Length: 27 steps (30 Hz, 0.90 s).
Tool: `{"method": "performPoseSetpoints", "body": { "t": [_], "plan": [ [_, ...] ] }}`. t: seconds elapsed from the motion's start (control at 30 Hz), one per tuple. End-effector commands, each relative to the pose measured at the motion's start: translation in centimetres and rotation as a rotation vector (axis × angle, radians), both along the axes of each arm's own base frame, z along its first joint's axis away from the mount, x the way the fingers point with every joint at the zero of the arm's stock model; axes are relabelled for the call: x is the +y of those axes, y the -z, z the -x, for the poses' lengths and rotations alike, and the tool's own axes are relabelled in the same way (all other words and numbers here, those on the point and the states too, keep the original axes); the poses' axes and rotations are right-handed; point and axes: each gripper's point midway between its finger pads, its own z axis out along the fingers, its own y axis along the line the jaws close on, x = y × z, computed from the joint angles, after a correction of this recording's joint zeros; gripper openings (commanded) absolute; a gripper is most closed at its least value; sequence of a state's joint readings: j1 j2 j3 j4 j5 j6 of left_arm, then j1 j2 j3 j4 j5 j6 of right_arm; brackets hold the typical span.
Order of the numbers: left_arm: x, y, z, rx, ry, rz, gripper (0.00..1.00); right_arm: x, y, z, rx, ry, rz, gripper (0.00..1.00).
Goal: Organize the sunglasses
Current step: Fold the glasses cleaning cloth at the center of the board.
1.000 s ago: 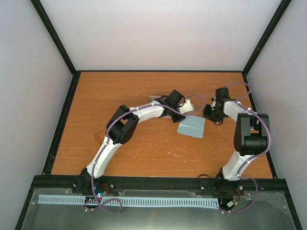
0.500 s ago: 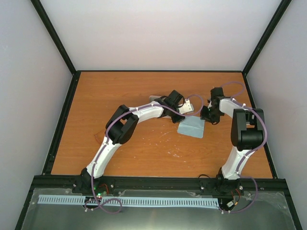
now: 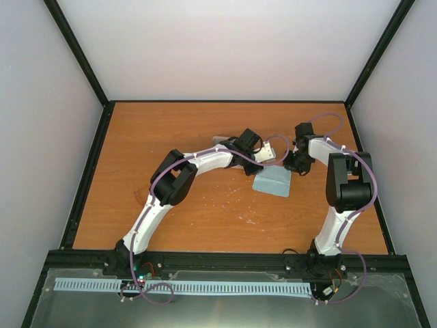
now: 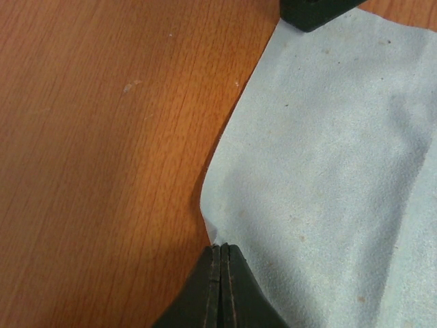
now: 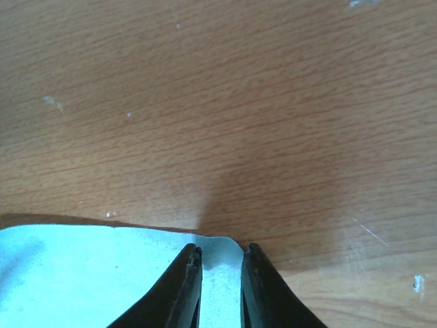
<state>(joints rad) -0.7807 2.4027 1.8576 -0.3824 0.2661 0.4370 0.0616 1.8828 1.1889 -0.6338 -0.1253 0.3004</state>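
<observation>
A light blue cloth point(image 3: 273, 183) lies flat on the wooden table. My left gripper point(image 4: 220, 246) is shut on its far-left corner, which lifts slightly into the fingertips. My right gripper point(image 5: 220, 249) hangs over the cloth's point(image 5: 82, 273) far-right corner, jaws a narrow gap apart, with the corner lying between the fingers. In the top view the left gripper point(image 3: 258, 169) and right gripper point(image 3: 293, 166) sit at opposite sides of the cloth. A faint reddish-brown outline left of my left arm may be the sunglasses point(image 3: 141, 197); it is too small to be sure.
A pale oblong bracket on my left wrist shows just behind the cloth, between the two wrists. A greyish object point(image 3: 220, 139) peeks out behind the left forearm. Black frame rails border the table point(image 3: 205, 219) on all sides.
My right gripper has moved left onto the cloth's corner and its jaws have narrowed. The left arm and the cloth have stayed in place.
</observation>
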Motion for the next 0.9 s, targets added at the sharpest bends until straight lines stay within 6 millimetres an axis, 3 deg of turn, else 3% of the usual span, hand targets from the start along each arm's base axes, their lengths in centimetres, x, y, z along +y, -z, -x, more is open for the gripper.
{"method": "performPoseSetpoints", "body": {
  "t": [0.0,0.17,0.53,0.87],
  "plan": [
    [-0.1,-2.1,-0.3,-0.032,0.016,0.031,0.01,-0.1,1.7,1.1,0.063,-0.011,0.029,0.14],
    [-0.3,-2.3,-0.5,-0.042,0.018,0.038,0.01,0.1,1.7,1.2,0.064,-0.013,0.024,0.03],
    [-1.0,-4.2,-0.9,-0.073,0.019,0.088,0.01,0.9,-1.8,-0.6,-0.07,-0.027,-0.019,0.03],
    [-0.8,-5.2,-1.3,-0.098,0.013,0.104,0.01,0.6,-2.7,-0.6,-0.101,-0.031,-0.005,0.03]
  ]
}}
